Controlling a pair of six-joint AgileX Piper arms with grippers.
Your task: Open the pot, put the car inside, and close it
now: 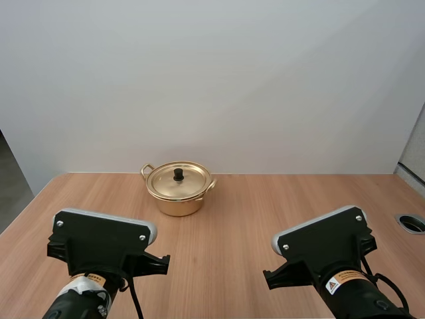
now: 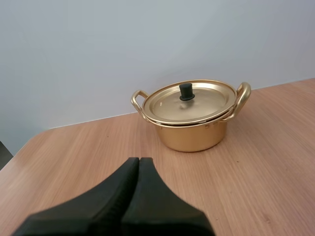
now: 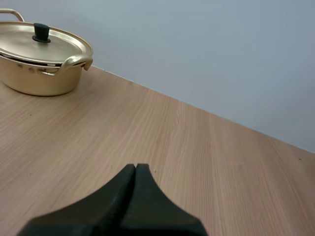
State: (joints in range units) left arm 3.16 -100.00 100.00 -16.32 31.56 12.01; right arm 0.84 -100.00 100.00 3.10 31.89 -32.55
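A golden pot [image 1: 178, 196] with two loop handles stands at the back of the wooden table, left of centre. Its lid [image 1: 179, 180] with a black knob [image 1: 178, 174] sits closed on it. In the left wrist view the pot [image 2: 194, 132] lies ahead of my left gripper [image 2: 139, 160], whose fingers lie together as one dark wedge with nothing between them. My right gripper [image 3: 135, 167] is likewise shut on nothing, with the pot [image 3: 39, 73] far off to its side. Both arms rest near the table's front edge, well short of the pot.
The wooden table [image 1: 239, 219] meets a plain white wall behind the pot. A round cable hole [image 1: 412, 222] sits at the table's right edge. Bare wood stretches between the arms and the pot.
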